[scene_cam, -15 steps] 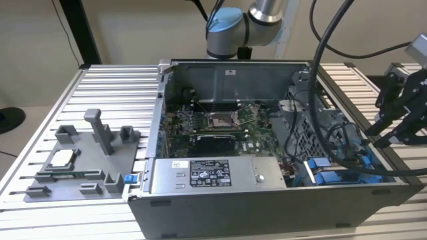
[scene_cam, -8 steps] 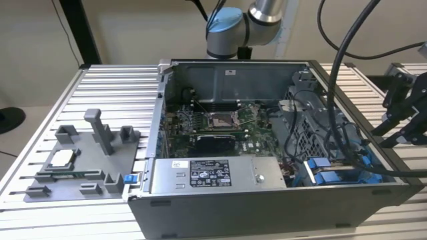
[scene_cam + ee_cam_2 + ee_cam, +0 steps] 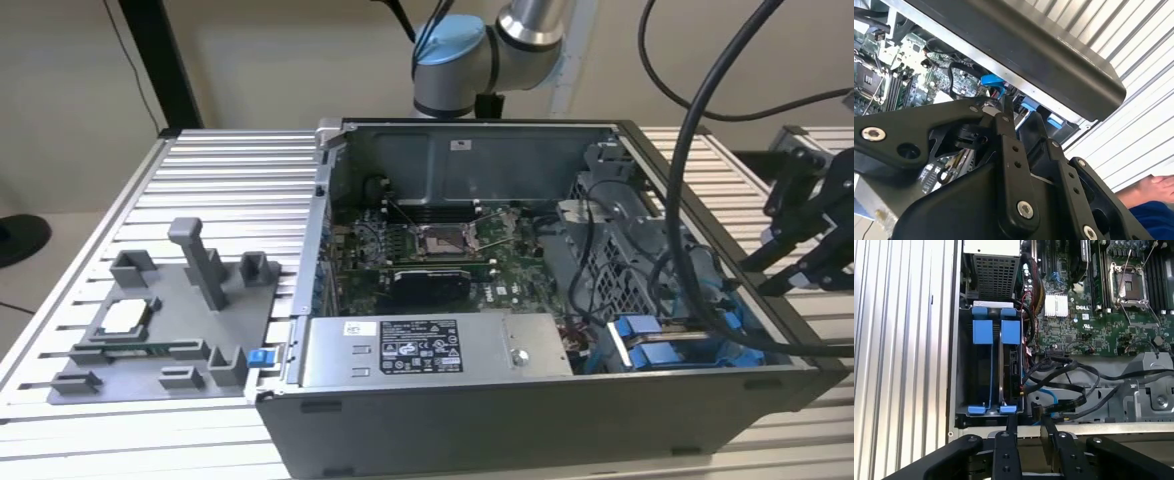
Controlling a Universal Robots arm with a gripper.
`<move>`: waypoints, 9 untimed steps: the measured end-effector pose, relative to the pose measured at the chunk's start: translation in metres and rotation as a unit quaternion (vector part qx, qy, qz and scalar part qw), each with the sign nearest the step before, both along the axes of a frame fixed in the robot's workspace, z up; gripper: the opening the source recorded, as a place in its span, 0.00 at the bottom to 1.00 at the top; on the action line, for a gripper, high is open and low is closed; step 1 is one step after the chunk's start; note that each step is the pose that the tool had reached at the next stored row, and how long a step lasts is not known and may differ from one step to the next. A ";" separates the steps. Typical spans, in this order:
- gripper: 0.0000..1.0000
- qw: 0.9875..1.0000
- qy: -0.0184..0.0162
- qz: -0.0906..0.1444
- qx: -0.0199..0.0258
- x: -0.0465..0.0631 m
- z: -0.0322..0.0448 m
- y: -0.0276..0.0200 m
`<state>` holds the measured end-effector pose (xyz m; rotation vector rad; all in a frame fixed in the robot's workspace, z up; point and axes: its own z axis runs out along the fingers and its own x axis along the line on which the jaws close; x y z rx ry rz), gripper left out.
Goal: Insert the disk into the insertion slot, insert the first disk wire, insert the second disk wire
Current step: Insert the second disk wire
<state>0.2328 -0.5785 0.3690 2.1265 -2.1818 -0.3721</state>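
The insertion slot [image 3: 966, 375], a grey metal bay with blue plastic rails, lies at the case's corner; in the exterior view it is the insertion slot [image 3: 667, 345] at the front right. The disk [image 3: 1013, 367] stands on edge inside it, its dark connector side facing the motherboard, with blue frame tabs [image 3: 983, 332] at both ends. Loose black wires [image 3: 1069, 375] and a black plug [image 3: 1035, 410] lie beside it. My gripper [image 3: 1030, 426] hovers over the case rim near the bay's end, open, nothing between its fingers. It is also the gripper [image 3: 1021, 115] and the gripper [image 3: 787, 275].
The open computer case [image 3: 534, 420] sits on a ribbed metal table [image 3: 227, 160]. A grey labelled power supply box [image 3: 414, 350] lies at the front. A grey fixture tray [image 3: 160, 330] stands to the exterior view's left. Thick black cables [image 3: 681, 150] hang over the case. A person's hand [image 3: 1149, 192] is nearby.
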 end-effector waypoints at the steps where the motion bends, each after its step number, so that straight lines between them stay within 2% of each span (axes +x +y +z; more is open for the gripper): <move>1: 1.00 1.000 0.001 0.000 0.001 0.000 -0.0004 0.0000; 9: 1.00 1.000 0.008 0.000 0.004 0.000 -0.0055 0.0006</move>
